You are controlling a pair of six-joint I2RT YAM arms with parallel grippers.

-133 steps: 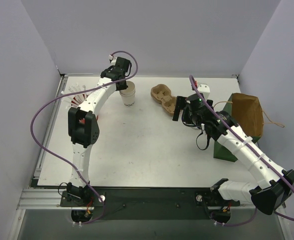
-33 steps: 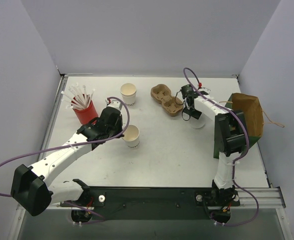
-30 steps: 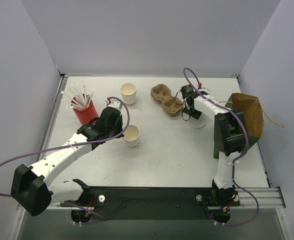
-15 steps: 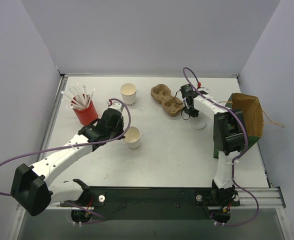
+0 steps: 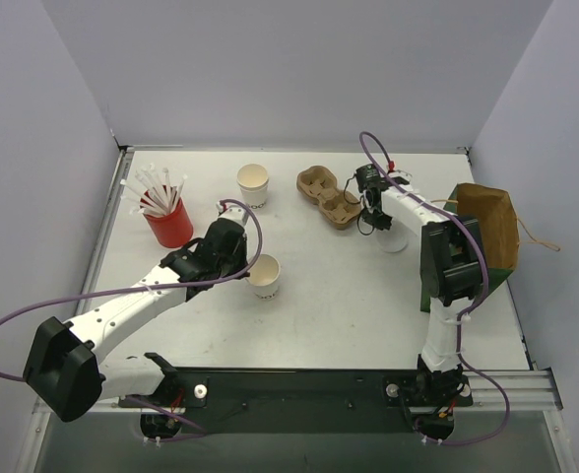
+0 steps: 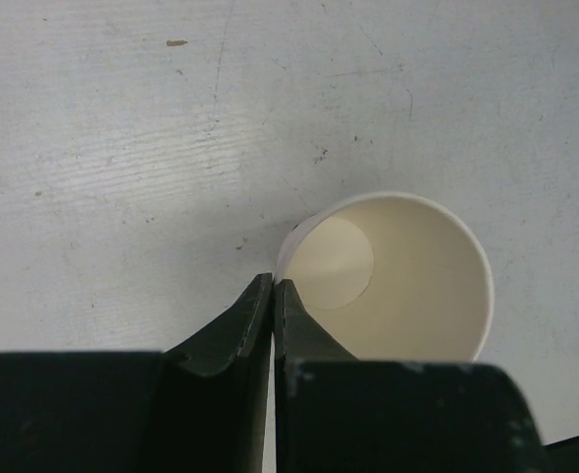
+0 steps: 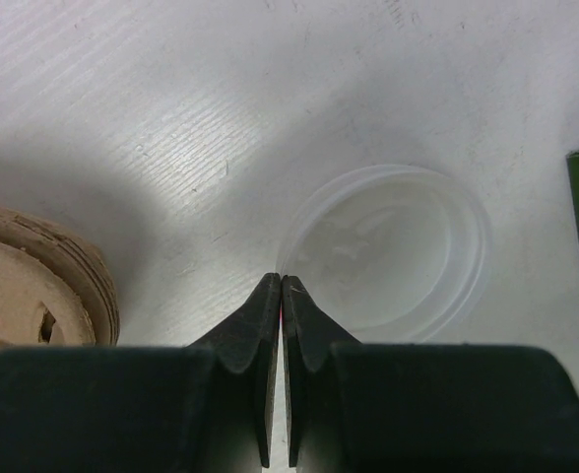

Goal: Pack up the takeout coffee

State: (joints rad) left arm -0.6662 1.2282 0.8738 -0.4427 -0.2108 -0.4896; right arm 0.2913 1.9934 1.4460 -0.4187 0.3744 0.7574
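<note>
A: At nine o'clock from the bag – the plastic lids?
B: Yes, five o'clock off the right gripper, pinched together at their rim; left gripper, nearly closed by the open cup, is well apart

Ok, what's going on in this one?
Each arm is working on a different thing. The left gripper is pinched on the rim of a lidless cup that stands mid-table. The right gripper is shut, its tips at the edge of the plastic lids. The lids sit on the table between the cup carrier and the paper bag, not yet packed.
</note>
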